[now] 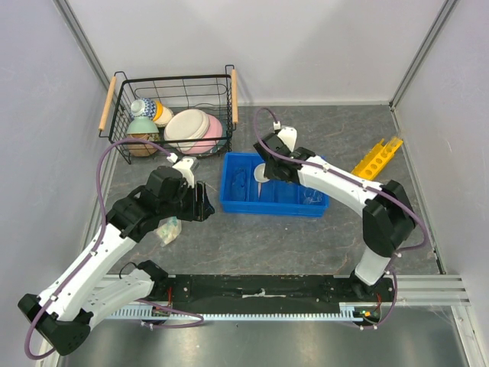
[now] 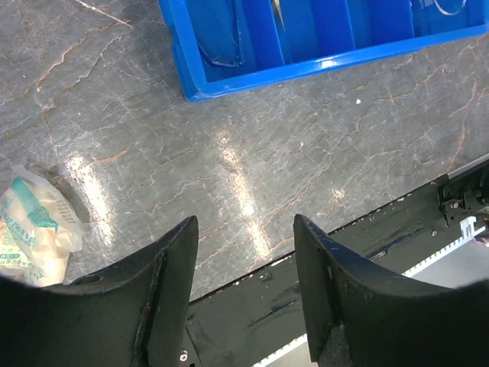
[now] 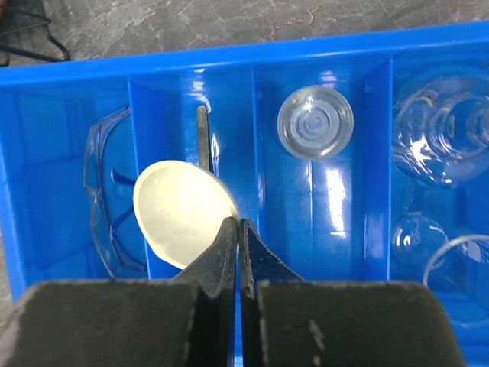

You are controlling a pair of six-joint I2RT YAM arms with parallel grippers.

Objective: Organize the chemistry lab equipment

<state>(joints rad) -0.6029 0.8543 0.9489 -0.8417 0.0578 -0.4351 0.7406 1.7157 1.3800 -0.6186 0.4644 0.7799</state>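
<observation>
Grey marbled worktop carries a wire basket of bowls at the back left, a blue tray in the middle and the yellow rack at the far right. My left hand hangs partly open and empty above bare worktop, near a crumpled packet. My right hand is pinched tight on the rim of the spoon over the tray, where clear glassware lies in the compartments.

White spoon, rim pinched by the right pincer, hangs over glass vessels in blue tray.
</observation>
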